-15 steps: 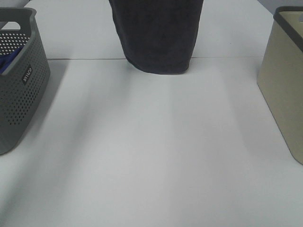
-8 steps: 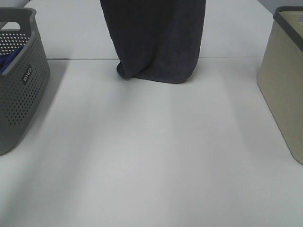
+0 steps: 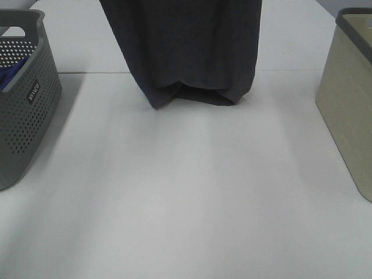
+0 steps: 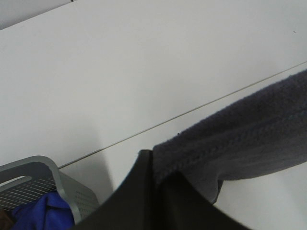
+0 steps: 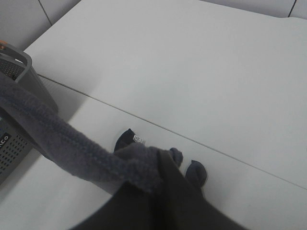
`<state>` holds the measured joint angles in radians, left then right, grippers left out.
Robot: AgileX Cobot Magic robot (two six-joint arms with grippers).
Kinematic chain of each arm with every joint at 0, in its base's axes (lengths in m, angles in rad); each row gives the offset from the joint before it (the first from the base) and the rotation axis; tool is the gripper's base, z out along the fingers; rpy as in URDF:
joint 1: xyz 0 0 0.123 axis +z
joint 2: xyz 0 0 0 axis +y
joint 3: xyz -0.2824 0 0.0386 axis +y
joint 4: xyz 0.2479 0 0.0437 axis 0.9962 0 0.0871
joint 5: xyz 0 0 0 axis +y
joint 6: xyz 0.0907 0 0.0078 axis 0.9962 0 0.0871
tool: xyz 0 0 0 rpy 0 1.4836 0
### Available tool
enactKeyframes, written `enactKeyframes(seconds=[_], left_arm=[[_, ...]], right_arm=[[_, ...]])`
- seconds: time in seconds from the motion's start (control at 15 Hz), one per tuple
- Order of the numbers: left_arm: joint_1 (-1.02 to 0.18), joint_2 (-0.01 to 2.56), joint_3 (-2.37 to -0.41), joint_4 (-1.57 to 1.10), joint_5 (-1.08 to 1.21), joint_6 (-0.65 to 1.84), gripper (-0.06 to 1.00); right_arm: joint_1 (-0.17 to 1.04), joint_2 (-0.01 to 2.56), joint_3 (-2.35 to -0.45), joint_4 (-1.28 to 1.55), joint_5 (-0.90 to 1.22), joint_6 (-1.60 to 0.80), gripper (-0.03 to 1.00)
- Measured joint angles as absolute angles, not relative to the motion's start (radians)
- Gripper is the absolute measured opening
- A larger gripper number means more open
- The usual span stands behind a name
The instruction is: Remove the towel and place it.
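The dark charcoal towel [image 3: 186,52] hangs from above the frame in the exterior high view, over the far middle of the white table [image 3: 186,192]. Its folded lower end sits at or just above the tabletop. Neither gripper shows in that view. In the left wrist view my left gripper [image 4: 149,160] is shut on the towel's [image 4: 249,139] upper edge. My right gripper [image 5: 160,167] is likewise shut on the towel [image 5: 72,139], which stretches taut away from it. A small white tag [image 5: 139,140] shows on the towel's lower end below.
A grey perforated basket [image 3: 29,116] with a blue cloth [image 3: 7,75] inside stands at the left edge. A beige basket [image 3: 349,104] stands at the right edge. A seam [image 3: 87,72] crosses the table behind the towel's end.
The hanging towel has spread wider, its left side swinging out to the left. Its lower end has come down and nearer, and now shows a fold underneath. Both grips have held.
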<state>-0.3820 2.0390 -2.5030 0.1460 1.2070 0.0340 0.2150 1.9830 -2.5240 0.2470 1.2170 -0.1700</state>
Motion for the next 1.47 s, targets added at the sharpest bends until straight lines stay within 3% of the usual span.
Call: enactKeyframes(seconds=[0.2, 0.6, 0.87, 1.47], left_arm=[[-0.382, 1.987, -2.398, 0.079, 1.208, 0.045, 0.00], [-0.392, 1.596, -1.871, -0.008, 1.195, 0.041, 0.00], [-0.395, 1.411, -1.618, -0.095, 1.175, 0.045, 0.00], [-0.441, 1.253, -1.307, -0.308, 1.178, 0.154, 0.00]], right_arm=[[0.215, 1.892, -2.382, 0.241, 1.219, -0.149, 0.02], [0.224, 1.622, -1.959, 0.324, 1.221, -0.149, 0.02], [0.227, 1.444, -1.722, 0.356, 1.221, -0.144, 0.02], [0.226, 1.086, -1.265, 0.351, 1.218, -0.032, 0.02]])
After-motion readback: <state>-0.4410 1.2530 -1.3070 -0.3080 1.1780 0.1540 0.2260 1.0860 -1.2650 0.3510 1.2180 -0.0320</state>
